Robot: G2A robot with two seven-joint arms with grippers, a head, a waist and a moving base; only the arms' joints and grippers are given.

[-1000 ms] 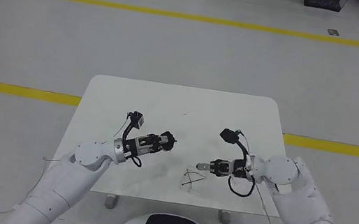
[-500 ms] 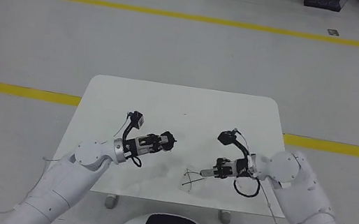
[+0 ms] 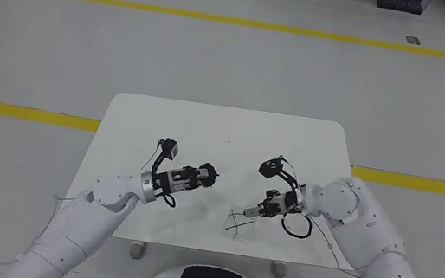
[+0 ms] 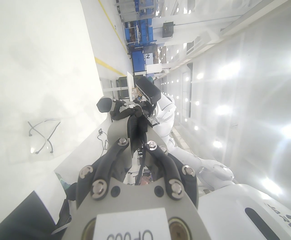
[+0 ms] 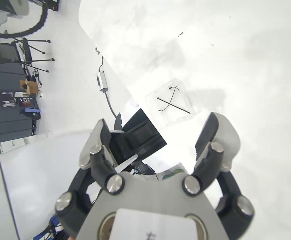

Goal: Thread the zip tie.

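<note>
Three zip ties [image 3: 237, 221] lie crossed on a clear sheet [image 5: 163, 118] near the front edge of the table [image 3: 207, 128], none threaded or picked up. Right gripper [image 3: 249, 213] hangs just beside them, claw spread wide and angled down at the cross, which looks to me like a line-up for plucking one tie. Left gripper [image 3: 211, 172] hovers well apart over bare tabletop, claw pinched narrow on nothing I can see. I'd guess it waits there to take the loose end once a tie is lifted.
</note>
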